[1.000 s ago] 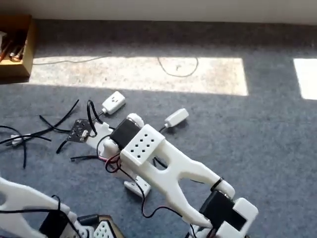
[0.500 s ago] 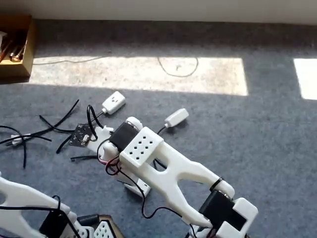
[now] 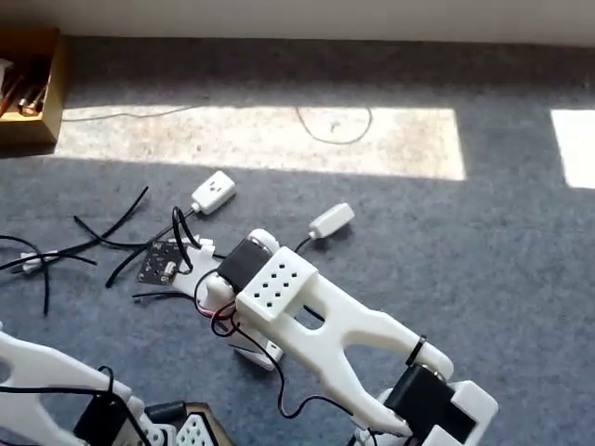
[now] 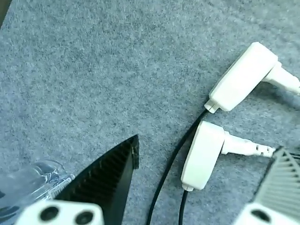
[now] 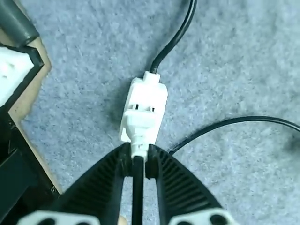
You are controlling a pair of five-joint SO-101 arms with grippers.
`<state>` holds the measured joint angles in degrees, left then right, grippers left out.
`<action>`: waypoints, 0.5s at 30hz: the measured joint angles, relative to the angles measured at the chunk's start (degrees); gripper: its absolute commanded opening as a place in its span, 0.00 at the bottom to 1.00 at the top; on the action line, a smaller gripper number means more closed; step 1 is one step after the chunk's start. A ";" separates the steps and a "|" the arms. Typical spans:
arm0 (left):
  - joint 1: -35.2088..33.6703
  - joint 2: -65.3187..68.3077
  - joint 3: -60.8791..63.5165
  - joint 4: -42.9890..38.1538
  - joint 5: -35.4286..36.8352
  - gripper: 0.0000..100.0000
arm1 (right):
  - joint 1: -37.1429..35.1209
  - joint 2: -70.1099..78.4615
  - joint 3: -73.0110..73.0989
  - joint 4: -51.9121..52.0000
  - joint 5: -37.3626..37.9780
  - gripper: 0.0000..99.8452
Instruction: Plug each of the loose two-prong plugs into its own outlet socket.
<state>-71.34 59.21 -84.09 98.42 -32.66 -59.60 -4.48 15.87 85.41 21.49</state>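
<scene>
White two-prong plug (image 5: 140, 133) lies end-on against its white outlet socket (image 5: 146, 101) on the grey carpet (image 5: 243, 56), its prongs hidden. The right gripper (image 5: 138, 157) pinches the plug's rear. A black cable (image 5: 173, 40) leaves the socket's far end. The left gripper (image 4: 208, 145) hangs spread wide over two white connector bodies (image 4: 241, 75) lying just beside each other.

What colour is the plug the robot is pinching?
The plug is white. The right wrist view shows it best.
</scene>
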 measured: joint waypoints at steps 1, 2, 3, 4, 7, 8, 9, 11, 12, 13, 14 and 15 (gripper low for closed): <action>0.00 0.00 0.00 0.00 0.00 0.41 | 0.00 0.00 0.09 0.18 0.00 0.01; 0.00 0.00 0.00 0.00 0.00 0.41 | 0.00 0.00 0.18 0.53 0.18 0.01; 0.00 0.00 0.00 0.00 0.00 0.41 | 0.00 0.00 0.35 0.97 0.26 0.01; 0.00 0.00 0.00 0.00 0.00 0.41 | 0.00 0.18 0.62 1.41 0.35 0.01; 0.00 0.00 0.00 0.00 0.00 0.41 | 0.35 0.70 0.88 3.25 0.35 0.01; 0.00 0.00 0.00 0.00 0.00 0.41 | 0.35 0.79 0.62 4.04 0.35 0.01; 0.00 0.00 0.00 0.09 0.00 0.41 | 0.35 0.79 -0.18 4.57 0.35 0.01; 0.00 0.00 0.00 0.79 0.00 0.41 | 0.35 0.79 -2.55 6.77 0.35 0.01; 0.00 0.00 0.00 1.05 0.00 0.41 | 0.35 0.79 -3.69 7.74 0.35 0.01; 0.00 0.00 0.00 1.05 0.00 0.41 | 0.35 0.79 -4.66 8.35 0.35 0.01; 0.00 0.00 0.00 1.05 0.00 0.41 | 0.35 0.79 -5.45 8.88 0.35 0.01; 0.00 0.00 0.00 1.23 0.00 0.41 | 0.35 0.79 -5.89 9.14 0.35 0.01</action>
<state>-71.34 59.21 -84.09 99.65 -32.66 -59.25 -3.69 9.98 94.55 21.85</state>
